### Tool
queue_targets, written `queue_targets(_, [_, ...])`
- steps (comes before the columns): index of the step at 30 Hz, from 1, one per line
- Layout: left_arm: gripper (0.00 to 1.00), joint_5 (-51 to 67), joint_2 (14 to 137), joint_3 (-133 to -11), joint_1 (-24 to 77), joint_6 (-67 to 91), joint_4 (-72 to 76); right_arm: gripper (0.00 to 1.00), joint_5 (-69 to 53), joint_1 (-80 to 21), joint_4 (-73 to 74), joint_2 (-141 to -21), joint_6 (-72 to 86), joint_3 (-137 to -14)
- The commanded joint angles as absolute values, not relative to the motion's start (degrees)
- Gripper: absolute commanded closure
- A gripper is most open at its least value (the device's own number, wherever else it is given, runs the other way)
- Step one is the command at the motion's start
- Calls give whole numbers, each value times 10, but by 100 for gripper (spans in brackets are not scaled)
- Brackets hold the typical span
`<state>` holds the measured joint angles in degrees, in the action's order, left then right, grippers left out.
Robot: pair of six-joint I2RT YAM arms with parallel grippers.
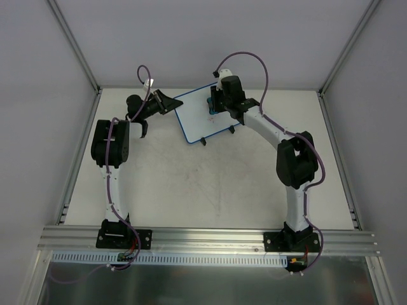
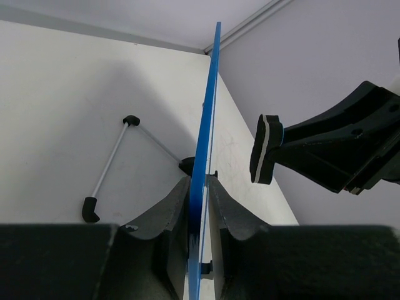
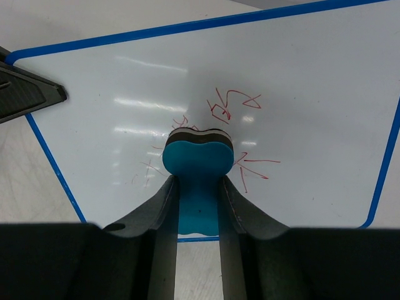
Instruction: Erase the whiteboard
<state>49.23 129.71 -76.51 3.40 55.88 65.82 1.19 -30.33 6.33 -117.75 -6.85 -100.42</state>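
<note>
While the right gripper [image 3: 198, 182] is clamped on the blue eraser [image 3: 198, 157] beside red scribbles [image 3: 232, 105] at mid-frame, the left gripper [image 2: 199, 184] is closed on the blue rim of the whiteboard [image 1: 196, 115], seen at upper centre of the top view

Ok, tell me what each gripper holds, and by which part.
Left gripper: the whiteboard, clamped at its blue-rimmed edge. Right gripper: the blue eraser, pinched at its narrow middle.

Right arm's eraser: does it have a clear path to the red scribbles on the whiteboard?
Probably yes. The eraser in the right hand faces the red scribbles head-on, nothing between; the left hand grips the whiteboard's edge, off to the side.
</note>
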Motion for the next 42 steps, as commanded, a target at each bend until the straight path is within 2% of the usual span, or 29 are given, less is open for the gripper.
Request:
queue_targets(1, [83, 511, 1308, -790, 38, 555, 710, 100, 18, -313, 52, -1182, -66, -1039])
queue_targets(5, [89, 512, 1310, -789, 38, 557, 715, 100, 14, -320, 47, -1183, -70, -1034])
queue_targets(7, [99, 512, 1310, -791, 38, 559, 713, 100, 18, -328, 38, -1183, -65, -1027])
queue_targets(8, [100, 515, 1312, -792, 38, 560, 713, 100, 25, -331, 38, -1184, -65, -1027])
queue_targets(19, [100, 521, 1312, -788, 37, 567, 734, 100, 82, -385, 38, -1203, -73, -1021])
queue_targets(42, [100, 548, 1344, -804, 35, 610, 789, 100, 94, -389, 17, -1276, 26, -1048])
